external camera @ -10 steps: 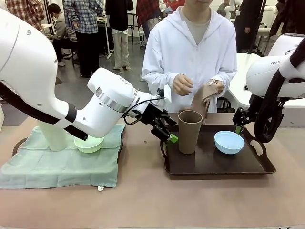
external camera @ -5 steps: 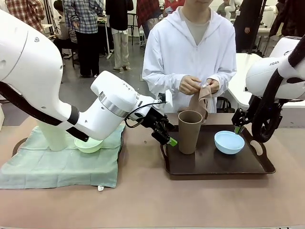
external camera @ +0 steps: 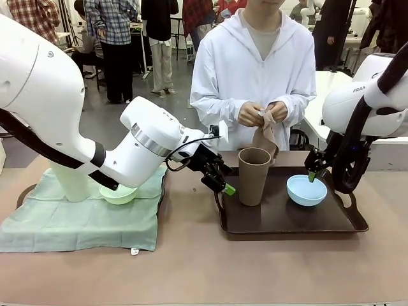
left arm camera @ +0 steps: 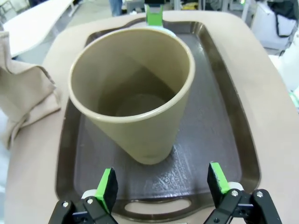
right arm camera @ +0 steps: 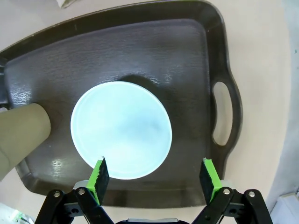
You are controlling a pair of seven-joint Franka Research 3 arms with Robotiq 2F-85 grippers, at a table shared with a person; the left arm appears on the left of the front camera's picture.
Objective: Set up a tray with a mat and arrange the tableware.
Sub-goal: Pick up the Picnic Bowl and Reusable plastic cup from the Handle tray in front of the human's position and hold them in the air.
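A brown tumbler [external camera: 254, 175] and a light blue bowl [external camera: 306, 190] stand on a dark brown tray [external camera: 287, 223]. My left gripper [external camera: 224, 180] hangs open just left of the tumbler, apart from it. In the left wrist view the tumbler [left arm camera: 133, 93] stands ahead of the open left gripper [left arm camera: 163, 186]. My right gripper [external camera: 312, 171] hovers open over the bowl's far edge; from its wrist the bowl [right arm camera: 121, 129] lies below the right gripper [right arm camera: 152, 179]. The person holds a beige mat [external camera: 266, 132] in both hands above the tray's far side.
At the left, a green cloth [external camera: 76, 223] carries a mint green bowl [external camera: 119, 193] and a pale green tumbler [external camera: 71, 183], both partly hidden by my left arm. A dark rim [external camera: 24, 191] shows under the cloth. The table's front strip is bare.
My right gripper has moved only slightly left, still over the blue bowl. The person's hands have come together on the beige mat. My left gripper has barely shifted.
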